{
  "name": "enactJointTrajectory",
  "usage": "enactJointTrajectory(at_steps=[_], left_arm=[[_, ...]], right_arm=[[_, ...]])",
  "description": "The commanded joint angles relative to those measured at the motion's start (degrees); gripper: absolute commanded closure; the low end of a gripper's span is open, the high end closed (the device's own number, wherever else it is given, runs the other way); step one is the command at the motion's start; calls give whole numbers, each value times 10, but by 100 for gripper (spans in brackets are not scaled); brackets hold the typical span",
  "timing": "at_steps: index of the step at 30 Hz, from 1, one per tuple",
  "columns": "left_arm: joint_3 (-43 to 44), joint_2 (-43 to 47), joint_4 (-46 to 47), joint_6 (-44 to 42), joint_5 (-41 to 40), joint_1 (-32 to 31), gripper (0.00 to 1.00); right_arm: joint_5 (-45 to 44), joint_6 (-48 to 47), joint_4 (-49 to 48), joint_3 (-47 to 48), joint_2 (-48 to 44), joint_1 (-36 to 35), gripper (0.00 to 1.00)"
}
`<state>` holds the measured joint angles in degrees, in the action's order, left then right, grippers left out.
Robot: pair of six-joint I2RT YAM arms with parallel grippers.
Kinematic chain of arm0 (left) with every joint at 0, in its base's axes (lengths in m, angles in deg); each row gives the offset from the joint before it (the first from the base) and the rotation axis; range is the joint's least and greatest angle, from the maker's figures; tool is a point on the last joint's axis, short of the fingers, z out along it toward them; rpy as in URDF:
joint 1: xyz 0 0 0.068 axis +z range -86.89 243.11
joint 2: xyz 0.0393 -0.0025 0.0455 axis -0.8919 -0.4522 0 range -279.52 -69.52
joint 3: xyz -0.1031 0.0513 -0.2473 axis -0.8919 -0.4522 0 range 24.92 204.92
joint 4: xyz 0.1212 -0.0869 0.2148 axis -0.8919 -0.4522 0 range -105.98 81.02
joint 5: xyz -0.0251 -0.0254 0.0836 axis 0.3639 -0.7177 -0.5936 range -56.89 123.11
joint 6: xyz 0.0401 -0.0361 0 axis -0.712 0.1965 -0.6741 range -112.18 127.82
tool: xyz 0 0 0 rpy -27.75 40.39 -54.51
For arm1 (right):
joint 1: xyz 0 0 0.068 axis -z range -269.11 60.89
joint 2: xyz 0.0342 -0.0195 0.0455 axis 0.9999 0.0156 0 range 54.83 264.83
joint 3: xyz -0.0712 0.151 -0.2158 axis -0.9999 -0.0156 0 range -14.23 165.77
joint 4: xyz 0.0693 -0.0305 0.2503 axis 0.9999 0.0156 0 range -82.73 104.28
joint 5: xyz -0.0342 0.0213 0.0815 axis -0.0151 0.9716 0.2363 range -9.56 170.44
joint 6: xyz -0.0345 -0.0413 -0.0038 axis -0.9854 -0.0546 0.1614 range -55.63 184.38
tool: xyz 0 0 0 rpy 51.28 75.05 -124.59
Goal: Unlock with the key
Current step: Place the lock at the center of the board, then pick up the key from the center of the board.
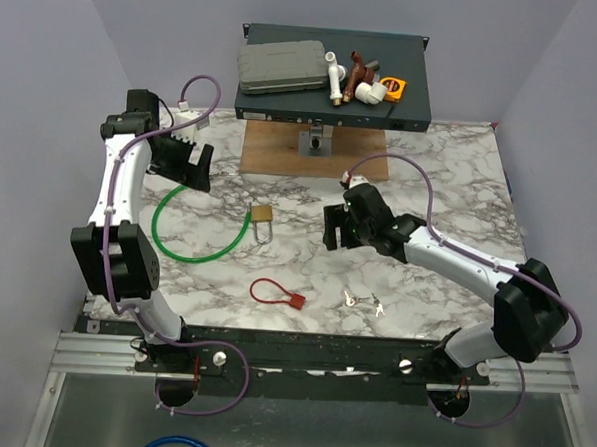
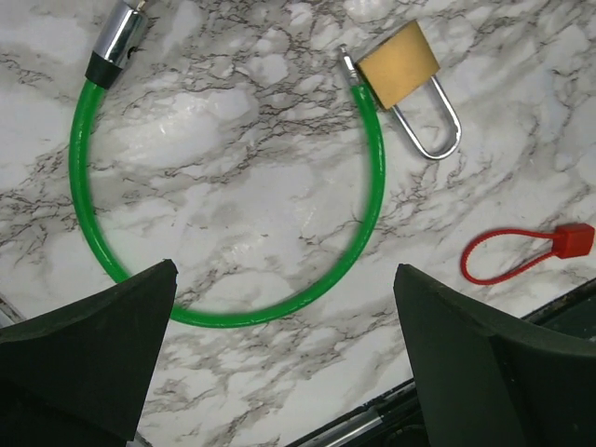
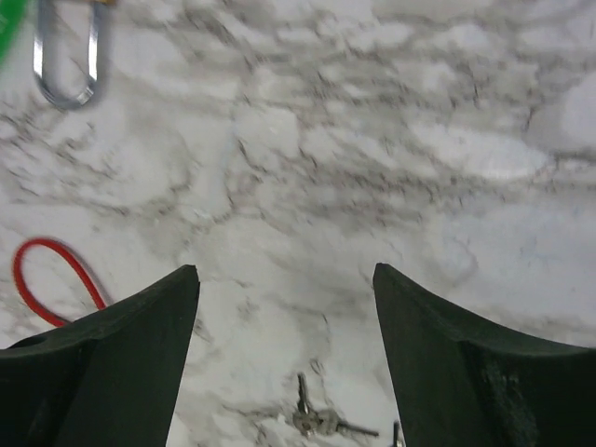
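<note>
Nearest, the keys [image 1: 362, 303] lie on the marble tabletop [image 1: 471, 173] close to its front edge, with a red loop [image 1: 277, 293] to their left. Farther in, the brass padlock [image 1: 262, 220] lies flat, its shackle pointing toward the front, and one end of a green cable [image 2: 380, 177] sits at its body. The right claw [image 1: 335, 228] hangs open and empty to the right of the padlock. The left claw [image 1: 193, 166], also open and empty, is over the cable's far side.
</note>
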<state>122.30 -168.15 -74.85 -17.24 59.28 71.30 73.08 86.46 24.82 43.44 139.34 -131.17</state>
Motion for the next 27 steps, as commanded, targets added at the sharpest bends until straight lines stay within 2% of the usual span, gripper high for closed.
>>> enactJointTrajectory(at_steps=[1, 5, 9, 12, 17, 22, 27], left_arm=[[-38, 62, -8, -10, 70, 0, 1], [-74, 80, -29, -47, 79, -32, 1], [-157, 115, 8, -75, 8, -119, 1], [-184, 125, 19, -82, 2, -161, 1], [-184, 130, 25, -92, -14, -195, 1], [-167, 150, 22, -97, 9, -216, 1], [-217, 201, 49, -140, -11, -254, 1]], right_arm=[[-7, 37, 91, -63, -41, -3, 24], [25, 50, 110, -98, -74, -4, 26], [48, 53, 114, -120, -80, -6, 30], [51, 53, 107, -130, -69, -15, 34], [55, 55, 99, -140, -63, -40, 38], [55, 84, 106, -149, -71, -58, 41], [39, 132, 134, -163, -84, -81, 42]])
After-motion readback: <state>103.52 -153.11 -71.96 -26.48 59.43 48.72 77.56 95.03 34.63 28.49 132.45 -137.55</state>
